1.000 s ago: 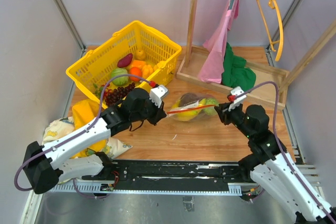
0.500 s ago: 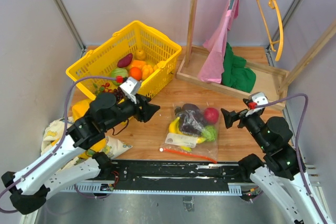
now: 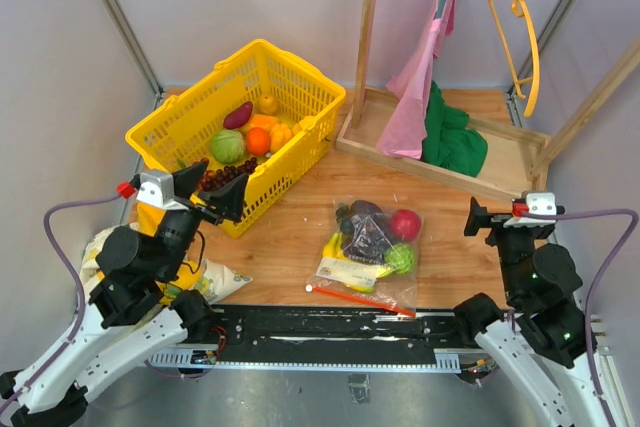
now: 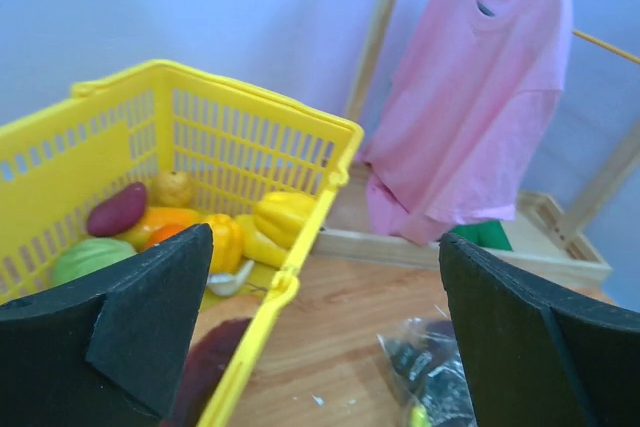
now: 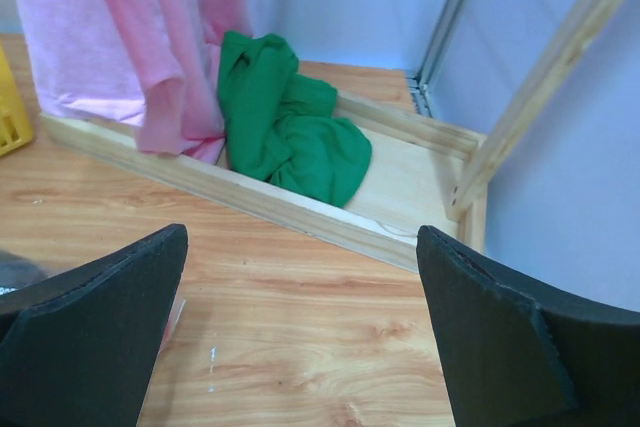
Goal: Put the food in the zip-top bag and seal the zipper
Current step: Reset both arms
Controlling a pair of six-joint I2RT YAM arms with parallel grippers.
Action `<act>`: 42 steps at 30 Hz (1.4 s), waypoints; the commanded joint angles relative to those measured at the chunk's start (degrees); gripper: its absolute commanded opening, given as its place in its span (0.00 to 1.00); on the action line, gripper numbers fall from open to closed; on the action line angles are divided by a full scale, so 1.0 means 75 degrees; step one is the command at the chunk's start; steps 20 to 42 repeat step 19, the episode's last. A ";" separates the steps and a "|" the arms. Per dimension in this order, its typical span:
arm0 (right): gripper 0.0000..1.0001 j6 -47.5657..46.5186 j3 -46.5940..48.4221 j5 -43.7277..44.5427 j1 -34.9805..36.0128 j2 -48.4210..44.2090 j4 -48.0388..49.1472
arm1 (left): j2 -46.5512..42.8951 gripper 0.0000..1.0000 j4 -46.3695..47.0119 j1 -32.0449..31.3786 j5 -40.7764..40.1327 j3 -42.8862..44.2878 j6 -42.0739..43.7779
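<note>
The zip-top bag lies flat on the table between the arms. It holds a red apple, bananas, dark grapes and a green piece. Its red zipper runs along the near edge. More food sits in the yellow basket. My left gripper hangs open by the basket's near corner, away from the bag. My right gripper is open to the right of the bag, empty. In the left wrist view the left gripper frames the basket rim and a corner of the bag.
A wooden rack base stands at the back right with a pink shirt, a green cloth and an orange hanger. A yellow-patterned cloth bundle lies at the left under my left arm.
Both grippers opened and let go of the bag, which dropped flat onto the table. The left arm drew back to the left, the right arm to the right.
</note>
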 commanded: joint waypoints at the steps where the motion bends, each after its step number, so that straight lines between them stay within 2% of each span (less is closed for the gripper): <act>1: 0.98 -0.0088 -0.0003 0.0610 -0.0114 -0.0569 -0.0128 | -0.0748 0.99 0.1453 0.0033 -0.1003 -0.0899 0.0887; 7: 0.98 -0.0092 -0.0188 0.0944 -0.0114 -0.0936 -0.0143 | -0.1239 0.99 0.1618 0.0033 -0.1163 -0.1332 0.1097; 42: 0.99 -0.0020 -0.0119 0.1006 -0.0125 -0.0903 -0.0228 | -0.1191 0.99 0.1307 0.0044 -0.1235 -0.1376 0.1034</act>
